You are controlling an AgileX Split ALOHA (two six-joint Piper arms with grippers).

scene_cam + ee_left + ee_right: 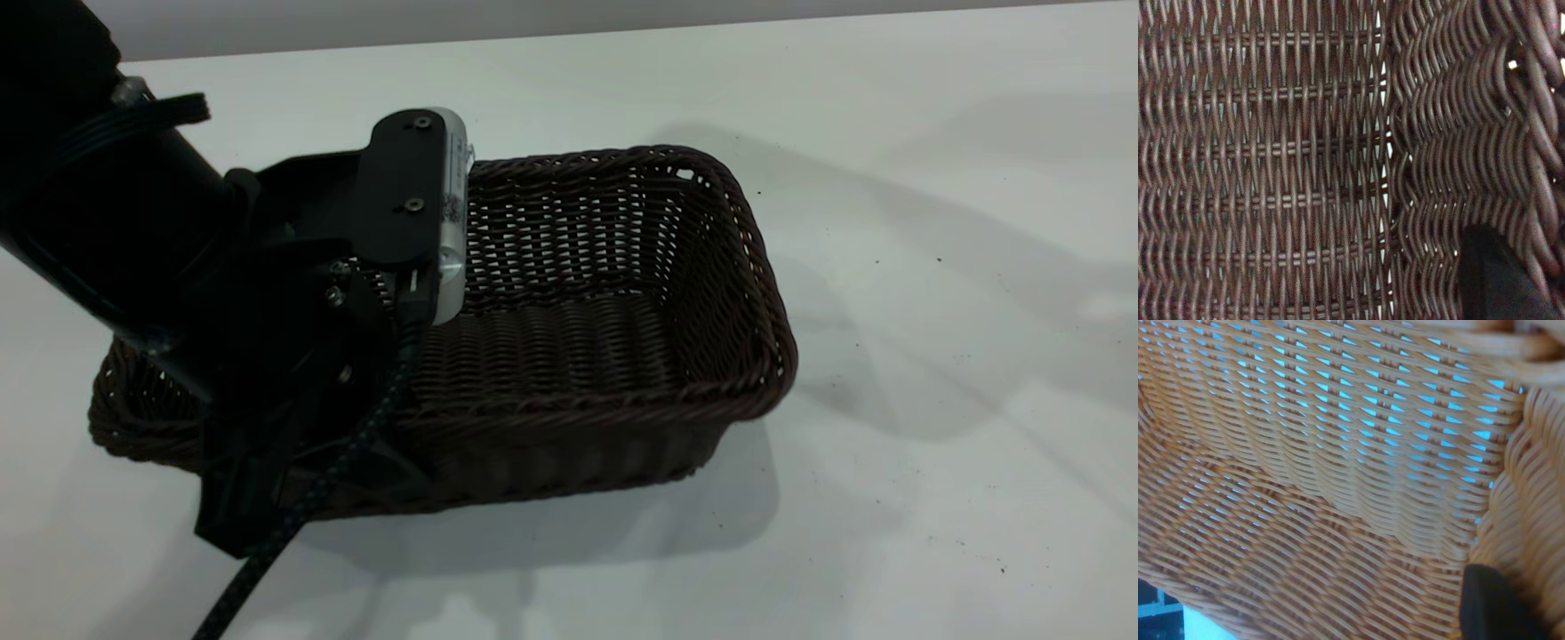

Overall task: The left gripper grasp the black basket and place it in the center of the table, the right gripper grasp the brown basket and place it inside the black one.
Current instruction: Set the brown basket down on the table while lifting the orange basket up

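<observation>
The black basket (578, 338) stands on the white table (933, 267), a little left of the middle of the exterior view. My left gripper (267, 480) reaches down over the basket's near-left rim and is shut on that wall. In the left wrist view one black finger (1491, 280) lies inside against the dark weave (1271, 160), and the other finger is hidden behind the rim. The right gripper (1538, 593) is out of the exterior view. Its wrist view shows one black finger (1491, 607) inside the brown basket (1305, 487), pressed at the side wall by the braided rim.
Open white tabletop with small dark specks lies to the right of and in front of the black basket. The left arm's braided cable (267, 551) hangs down to the front edge. The table's far edge (622, 31) meets a grey wall.
</observation>
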